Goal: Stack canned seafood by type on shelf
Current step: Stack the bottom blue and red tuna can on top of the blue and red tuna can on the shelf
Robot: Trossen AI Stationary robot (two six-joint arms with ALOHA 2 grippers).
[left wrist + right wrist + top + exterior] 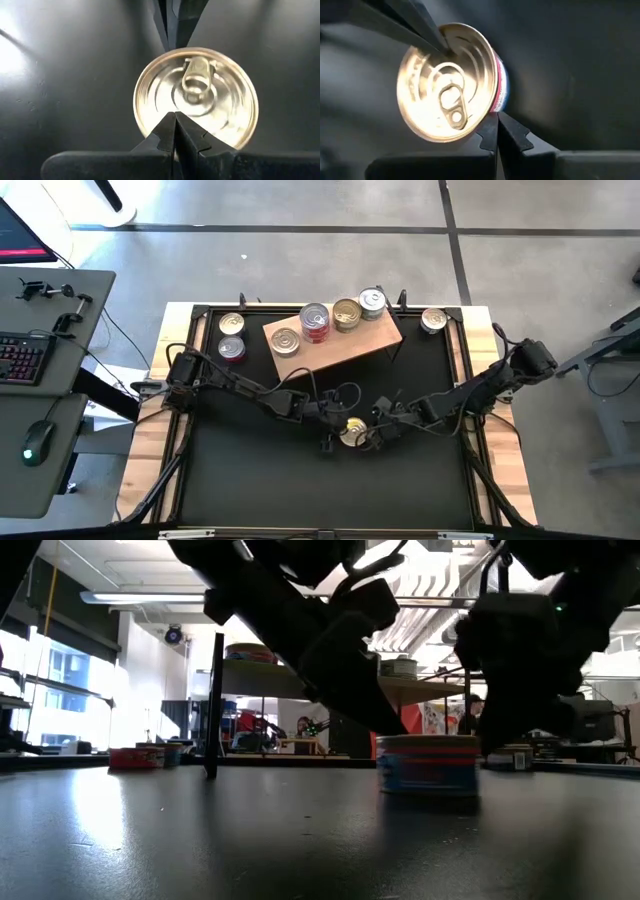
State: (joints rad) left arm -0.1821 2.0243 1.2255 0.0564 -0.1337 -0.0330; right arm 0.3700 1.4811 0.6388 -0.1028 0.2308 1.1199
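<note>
Both closed: the left claw (331,427) and right claw (372,430) flank a gold-lidded can (352,430) on the bench (300,480), holding nothing; four cans top the shelf (370,337)

From above, the gold-lidded can (352,430) on the counter (420,480) was partly covered by the two arms meeting over it. In the low view the dark arms were above that can's (428,762) upper rim, and its label was too blurred to read. The left tool (175,131) masked the near edge of the lid (196,97). The cans on the shelf (335,340) were too small to tell their types.
</note>
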